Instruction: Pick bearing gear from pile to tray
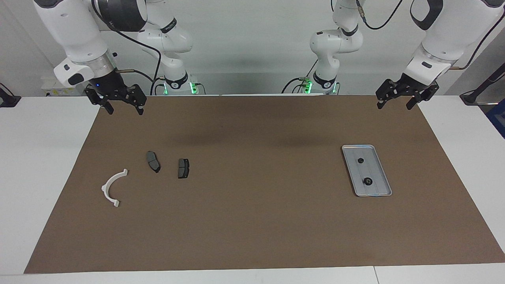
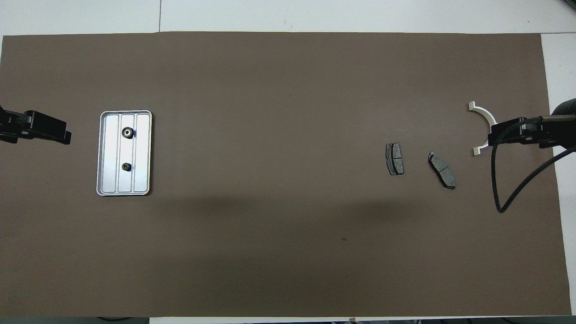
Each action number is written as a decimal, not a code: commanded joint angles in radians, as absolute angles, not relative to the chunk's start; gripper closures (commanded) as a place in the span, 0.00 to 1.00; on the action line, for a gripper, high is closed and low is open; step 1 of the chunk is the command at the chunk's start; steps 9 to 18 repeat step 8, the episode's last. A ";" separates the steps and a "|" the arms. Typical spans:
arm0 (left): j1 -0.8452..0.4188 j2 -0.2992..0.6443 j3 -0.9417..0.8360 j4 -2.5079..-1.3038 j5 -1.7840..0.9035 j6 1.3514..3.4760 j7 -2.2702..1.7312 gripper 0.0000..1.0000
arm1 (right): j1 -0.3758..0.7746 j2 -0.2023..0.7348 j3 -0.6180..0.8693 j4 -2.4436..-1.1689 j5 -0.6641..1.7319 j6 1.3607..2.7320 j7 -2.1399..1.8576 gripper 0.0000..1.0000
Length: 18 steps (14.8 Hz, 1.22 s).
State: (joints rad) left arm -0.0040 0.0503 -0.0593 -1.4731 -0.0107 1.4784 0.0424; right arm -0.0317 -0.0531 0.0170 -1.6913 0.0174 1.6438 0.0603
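Tray lies at right of the facing frame on the brown mat, carrying two small black gears. Pile remnants, white bracket and two brake pads, lie at left. Left hand, upper right, and right hand, upper left, hang released, holding nothing.

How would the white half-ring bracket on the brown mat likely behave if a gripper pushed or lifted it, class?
The white half-ring bracket lies flat on the mat, so it probably slides or pivots rather than rolls. Its thin open arc looks like light moulded plastic, likely stiff. Gripped at one tabbed end, it may swing, since most of the arc would hang off to one side.
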 commanded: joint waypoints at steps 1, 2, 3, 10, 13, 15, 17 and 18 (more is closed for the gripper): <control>0.000 0.023 -0.064 -1.509 -0.002 1.517 0.048 0.00 | -0.035 -0.063 0.021 -1.698 0.005 1.628 0.081 0.00; -0.002 0.023 -0.064 -1.509 -0.002 1.523 0.048 0.00 | -0.035 -0.063 0.021 -1.698 0.005 1.628 0.081 0.00; -0.002 0.023 -0.064 -1.509 -0.002 1.525 0.048 0.00 | -0.035 -0.063 0.021 -1.698 0.005 1.628 0.081 0.00; 0.000 0.025 -0.064 -1.509 -0.002 1.525 0.048 0.00 | -0.035 -0.063 0.021 -1.698 0.005 1.628 0.081 0.00; 0.000 0.025 -0.064 -1.509 -0.002 1.525 0.048 0.00 | -0.035 -0.063 0.021 -1.698 0.005 1.628 0.081 0.00; 0.000 0.025 -0.064 -1.509 -0.002 1.525 0.048 0.00 | -0.035 -0.063 0.021 -1.698 0.005 1.628 0.081 0.00; 0.000 0.025 -0.064 -1.509 -0.002 1.525 0.048 0.00 | -0.035 -0.063 0.021 -1.698 0.005 1.628 0.081 0.00; 0.000 0.025 -0.064 -1.509 -0.002 1.525 0.048 0.00 | -0.035 -0.063 0.021 -1.698 0.005 1.628 0.081 0.00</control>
